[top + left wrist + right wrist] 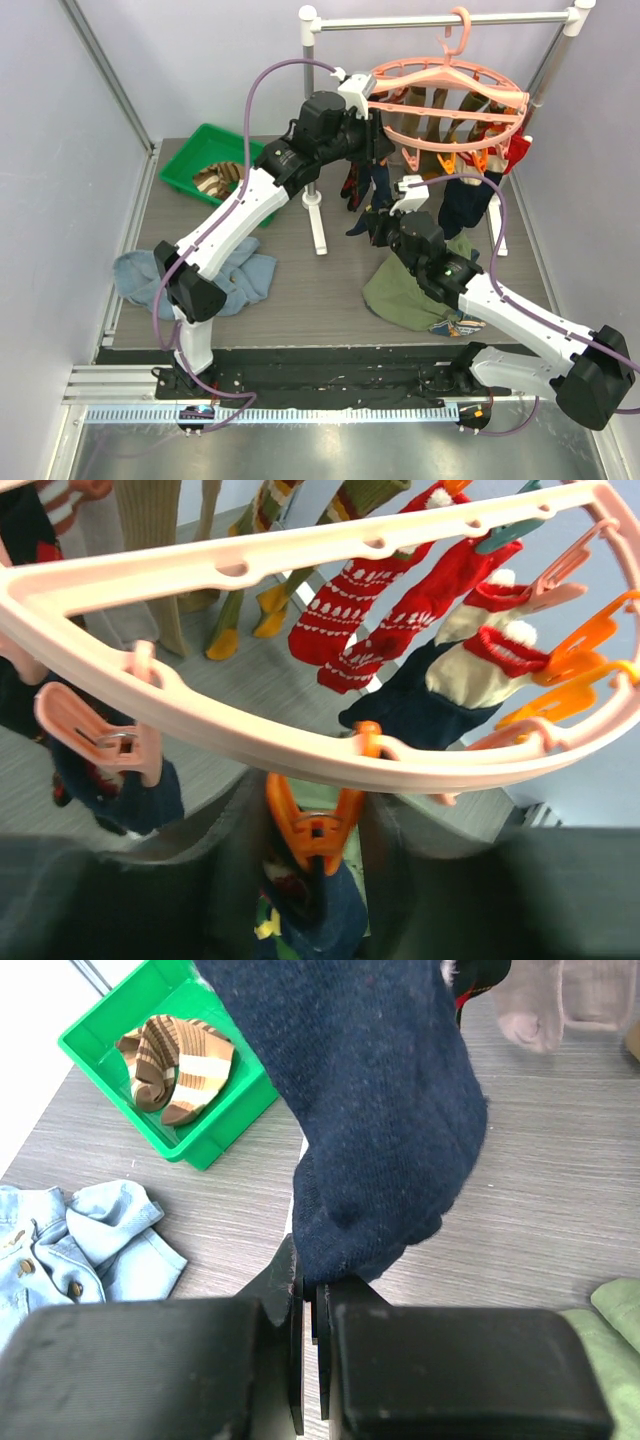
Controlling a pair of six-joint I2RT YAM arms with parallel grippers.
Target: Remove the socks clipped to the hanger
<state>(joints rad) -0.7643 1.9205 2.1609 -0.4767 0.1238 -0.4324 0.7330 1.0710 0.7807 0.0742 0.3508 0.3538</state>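
Brown-striped socks [213,180] held in bin [185,160] at ten o'clock; many more left clipped to hanger [200,718]. Navy sock [380,1110] pinched by right pincer [310,1295]; orange peg [315,820] flanked by left pincer [312,880], grip unclear.

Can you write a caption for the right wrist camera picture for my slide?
Right gripper pinches the heel of a hanging navy sock, green bin behind.

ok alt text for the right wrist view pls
The right tool pinches the heel of a hanging navy sock at centre frame. Behind, on the grey table, sit a green bin holding brown striped socks and a crumpled blue denim garment.
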